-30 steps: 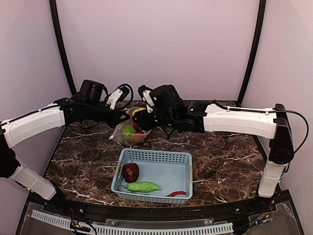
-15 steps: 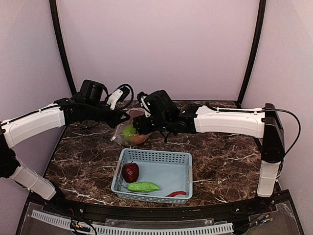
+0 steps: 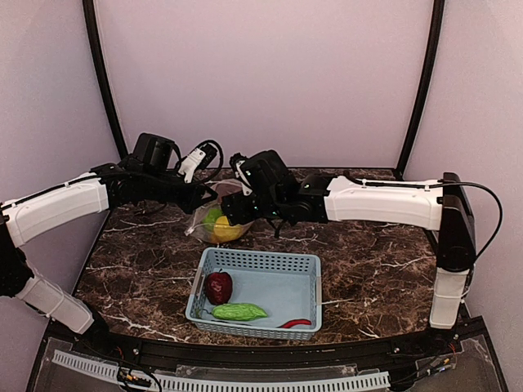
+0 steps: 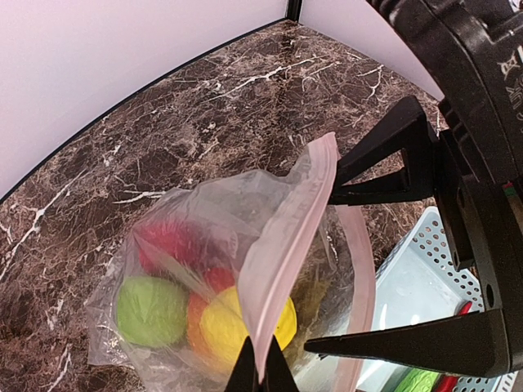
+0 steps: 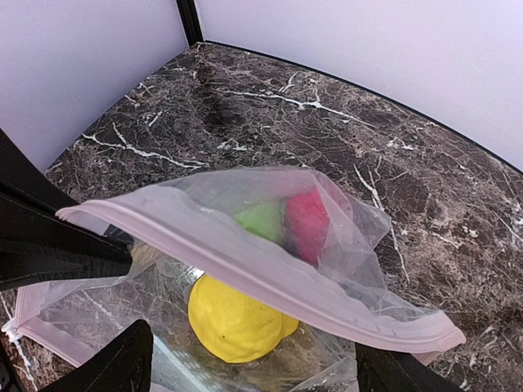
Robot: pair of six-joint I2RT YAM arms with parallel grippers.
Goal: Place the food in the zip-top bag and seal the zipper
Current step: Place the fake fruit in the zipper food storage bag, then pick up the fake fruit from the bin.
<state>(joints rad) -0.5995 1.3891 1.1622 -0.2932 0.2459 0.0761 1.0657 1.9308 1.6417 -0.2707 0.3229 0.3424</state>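
Closest in, on the base side of both grippers, a light blue plastic lattice basket (image 3: 282, 286) holds a glossy dark red apple (image 3: 218, 287), a bumpy green cucumber (image 3: 239, 311) and a skinny red chilli (image 3: 296, 323). Past that, the left gripper (image 4: 261, 371) is pinched tight on the pinkish zipper strip (image 4: 286, 237) of the clear, floppy zip-top bag (image 4: 237, 192), which sags below its tips. The right gripper (image 5: 251, 336) is spread wide at the bag's mouth with nothing in it. A smooth, rounded yellow pepper (image 5: 237, 314) lies just under its fingers, inside the bag. Deeper in sit a lime-green piece (image 5: 261, 219), a red piece (image 5: 306, 224) and an orange piece (image 4: 194, 314), over the brown veined marble table (image 3: 368, 253).
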